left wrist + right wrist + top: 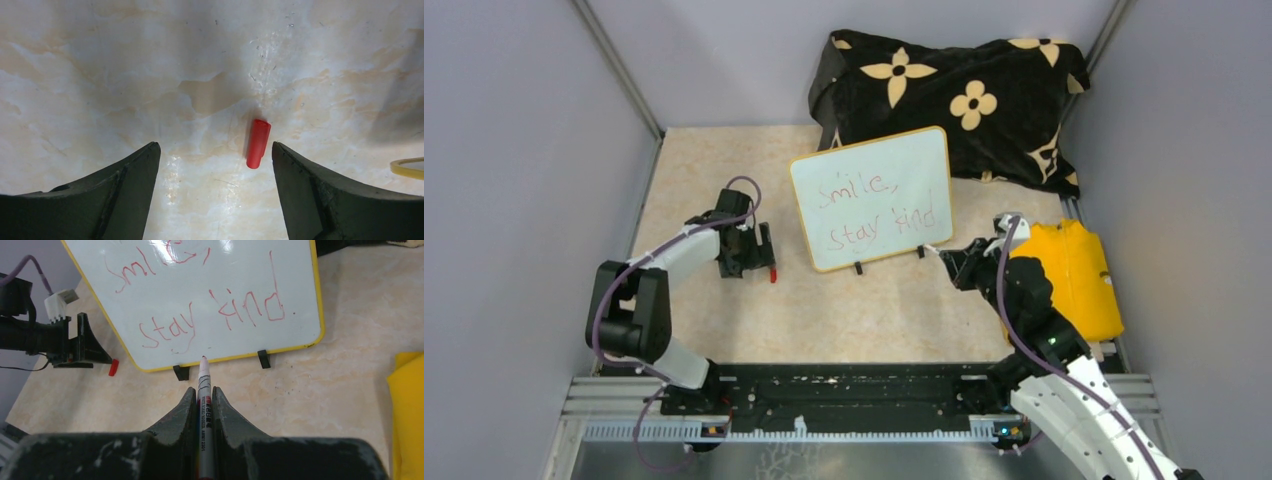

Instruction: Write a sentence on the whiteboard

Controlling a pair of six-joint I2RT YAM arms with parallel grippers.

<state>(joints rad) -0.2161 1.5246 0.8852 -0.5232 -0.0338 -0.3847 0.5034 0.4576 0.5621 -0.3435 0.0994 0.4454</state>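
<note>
The whiteboard (894, 160) stands propped on two black clip feet mid-table, yellow-framed. The sentence (879, 210) in red reads "Smile, stay kind" in two lines. In the right wrist view the whiteboard (200, 285) fills the top, with the sentence (225, 315) sharp. My right gripper (203, 390) is shut on a white marker (202, 371), whose tip points at the board's lower edge without touching it. In the top view the right gripper (949, 262) sits just right of the board's feet. My left gripper (215, 145) is open, low over a red cap (258, 143) lying near its right finger.
A black flower-patterned cloth (954, 90) lies heaped behind the board. A yellow cloth (1074, 275) sits at the right wall beside my right arm. In the top view the left gripper (749, 250) and cap (773, 273) lie left of the board. Grey walls close in both sides.
</note>
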